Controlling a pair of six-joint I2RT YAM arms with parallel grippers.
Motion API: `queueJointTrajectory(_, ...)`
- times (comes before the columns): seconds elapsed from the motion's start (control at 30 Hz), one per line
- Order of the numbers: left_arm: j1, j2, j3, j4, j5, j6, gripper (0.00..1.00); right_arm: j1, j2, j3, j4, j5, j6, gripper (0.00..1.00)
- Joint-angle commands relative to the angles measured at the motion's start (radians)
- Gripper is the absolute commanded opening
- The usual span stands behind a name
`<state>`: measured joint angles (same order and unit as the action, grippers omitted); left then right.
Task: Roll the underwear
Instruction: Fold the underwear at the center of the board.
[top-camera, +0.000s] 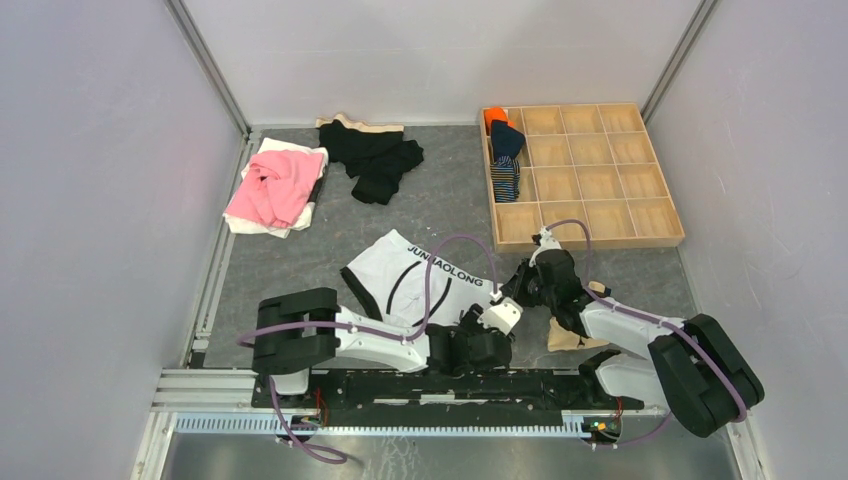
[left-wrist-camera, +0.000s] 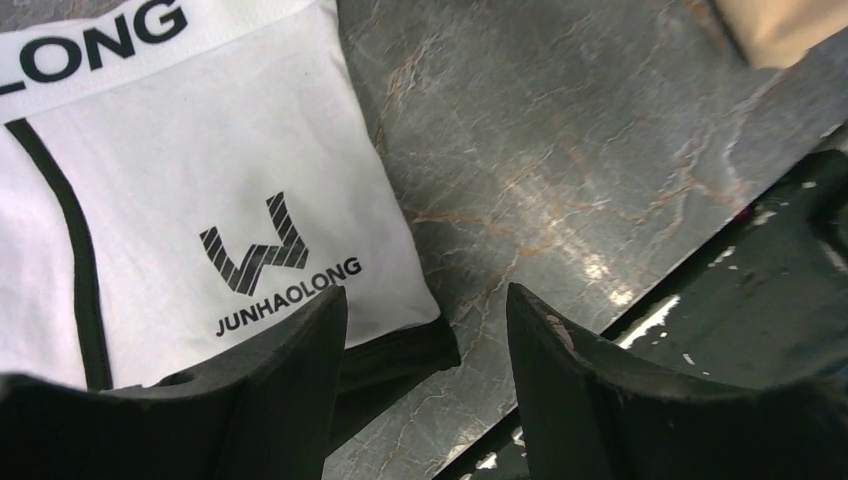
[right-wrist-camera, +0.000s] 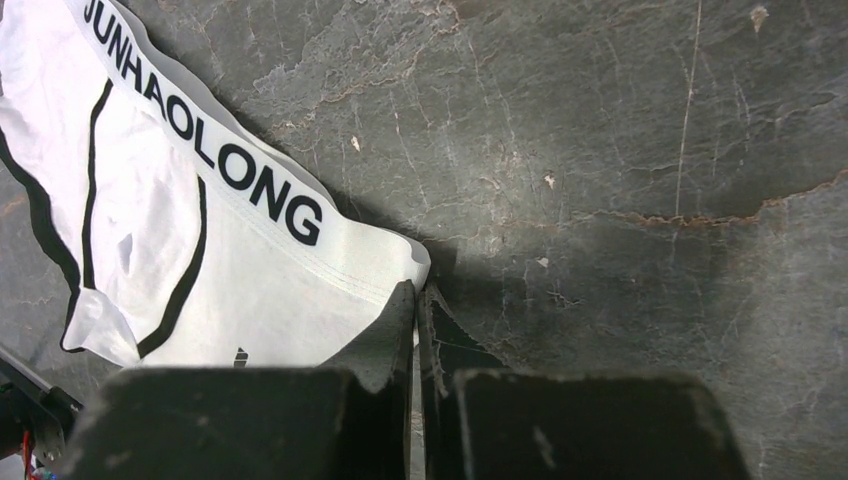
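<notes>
Two finger pairs at the white briefs (top-camera: 420, 280): right fingers (right-wrist-camera: 385, 345) pinched on its waistband corner, left fingers (left-wrist-camera: 290, 390) open astride its hem corner. Soft, limp cloth; grip corners.

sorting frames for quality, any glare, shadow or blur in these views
Left wrist: glare streaks on the grey marbled tabletop, the left gripper dark and underexposed, the logo on the white cloth briefs with black trim sharp. Right wrist: the right gripper casts a broad shadow on that tabletop. Top external: even light, no blur.
</notes>
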<state>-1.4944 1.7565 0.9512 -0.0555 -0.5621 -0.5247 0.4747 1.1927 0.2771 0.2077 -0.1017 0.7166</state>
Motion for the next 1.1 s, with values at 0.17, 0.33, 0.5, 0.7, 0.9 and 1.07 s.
queueJointTrajectory(0.17, -0.021, 0.06, 0.06, -0.107, -0.068, 0.008, 0.62, -0.006, -0.013, -0.017, -0.062, 0.015, -0.041, 0.03)
queueJointTrajectory(0.33, -0.021, 0.083, 0.058, -0.111, -0.085, 0.001, 0.51, -0.007, -0.024, -0.017, -0.068, 0.016, -0.048, 0.01)
queueJointTrajectory(0.5, -0.022, 0.088, 0.06, -0.113, -0.094, 0.002, 0.32, -0.005, -0.059, -0.021, -0.084, 0.025, -0.065, 0.0)
queueJointTrajectory(0.7, -0.021, 0.021, 0.044, -0.097, -0.043, 0.001, 0.07, -0.006, -0.181, -0.003, -0.2, 0.076, -0.127, 0.0)
queueJointTrajectory(0.9, -0.045, -0.05, 0.092, -0.063, 0.1, 0.035, 0.02, -0.007, -0.305, 0.09, -0.443, 0.16, -0.23, 0.0)
queueJointTrajectory(1.07, -0.055, -0.076, 0.135, -0.05, 0.144, 0.036, 0.02, -0.006, -0.386, 0.16, -0.614, 0.253, -0.268, 0.0)
